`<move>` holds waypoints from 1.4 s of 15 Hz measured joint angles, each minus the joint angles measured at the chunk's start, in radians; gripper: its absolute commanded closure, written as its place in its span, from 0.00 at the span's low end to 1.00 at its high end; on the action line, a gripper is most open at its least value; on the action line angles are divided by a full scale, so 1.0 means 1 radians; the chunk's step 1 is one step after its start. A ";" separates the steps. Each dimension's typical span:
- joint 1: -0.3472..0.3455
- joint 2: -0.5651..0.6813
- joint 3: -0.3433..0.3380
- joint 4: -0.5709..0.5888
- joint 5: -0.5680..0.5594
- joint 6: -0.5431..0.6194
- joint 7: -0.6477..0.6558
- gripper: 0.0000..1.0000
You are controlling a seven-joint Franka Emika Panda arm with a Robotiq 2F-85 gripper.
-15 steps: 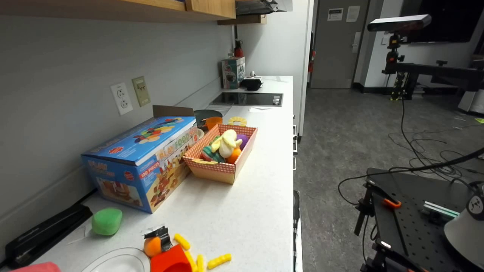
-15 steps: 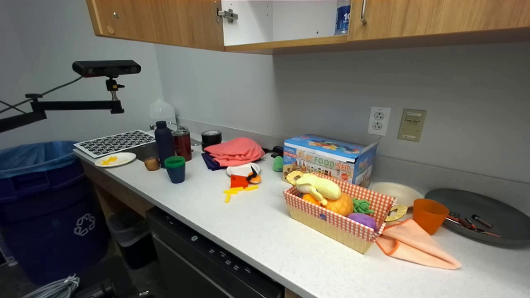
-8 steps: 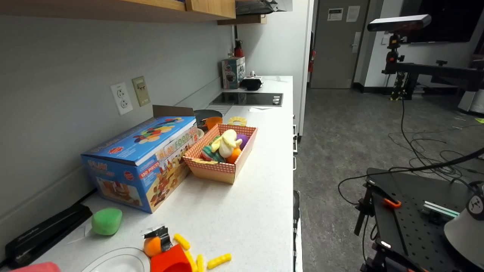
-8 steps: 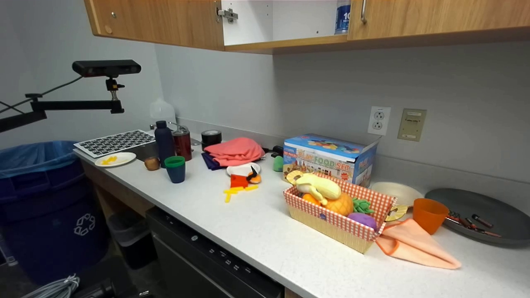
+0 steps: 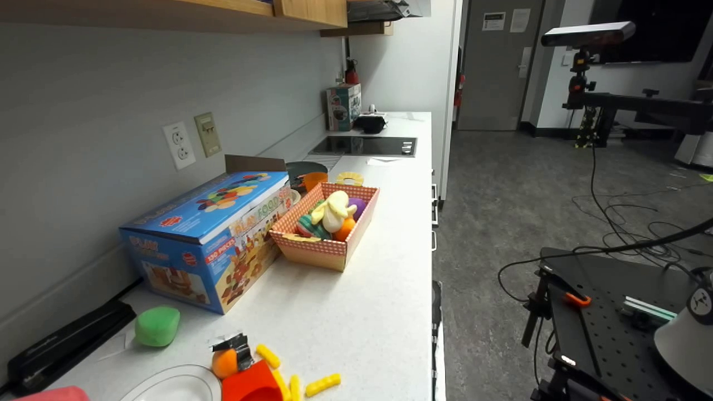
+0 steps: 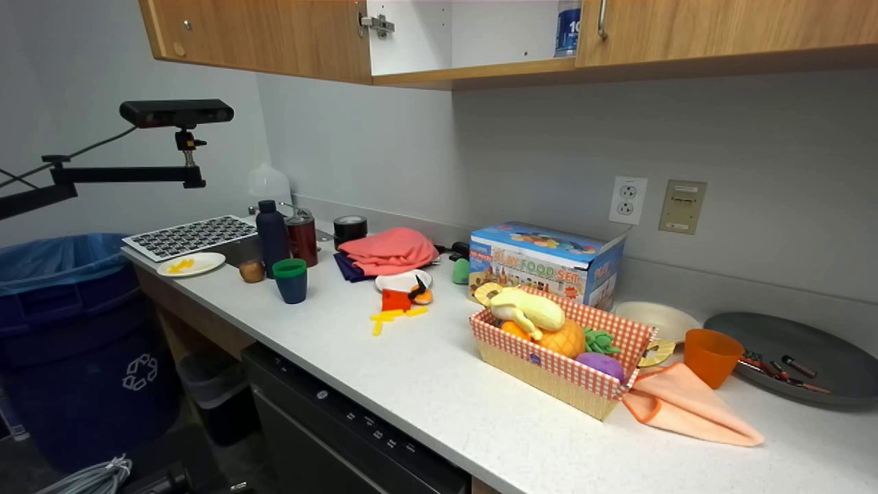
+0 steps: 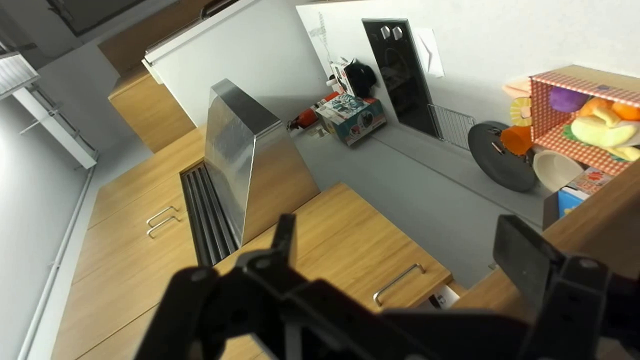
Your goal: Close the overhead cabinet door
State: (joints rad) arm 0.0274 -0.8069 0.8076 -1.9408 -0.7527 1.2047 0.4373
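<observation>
The wooden overhead cabinet door (image 6: 260, 34) stands open at the upper left in an exterior view, inner face and metal hinge (image 6: 377, 25) showing. Its top is cut off. The white cabinet interior (image 6: 483, 34) is exposed, with a blue-labelled bottle (image 6: 567, 31) inside. The neighbouring door (image 6: 727, 31) with a metal handle is shut; it also shows in the wrist view (image 7: 350, 240). My gripper (image 7: 398, 221) is open and empty in the wrist view. Its right finger overlaps a wood panel (image 7: 600, 222) that appears to be the open door; I cannot tell whether they touch. Neither exterior view shows the gripper.
Below, the counter (image 6: 411, 384) holds a basket of toy food (image 6: 549, 381), a blue box (image 6: 542, 267), cups and bottles. A camera on an arm (image 6: 177, 113) stands at the left. A metal range hood (image 7: 280, 160) adjoins the cabinets. The robot base (image 5: 688, 334) is at the right.
The open door's free edge has shifted very slightly to the left in an exterior view. The counter objects and the neighbouring door have not moved.
</observation>
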 measured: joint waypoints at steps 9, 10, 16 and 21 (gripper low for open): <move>0.059 0.106 -0.182 -0.174 -0.072 0.054 0.008 0.00; 0.060 0.131 -0.215 -0.201 -0.083 0.077 0.023 0.00; 0.073 0.261 -0.355 -0.260 -0.141 0.129 0.116 0.00; 0.118 0.268 -0.413 -0.268 -0.133 0.106 0.117 0.00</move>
State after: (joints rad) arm 0.1454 -0.5391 0.3949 -2.2090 -0.8858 1.3107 0.5547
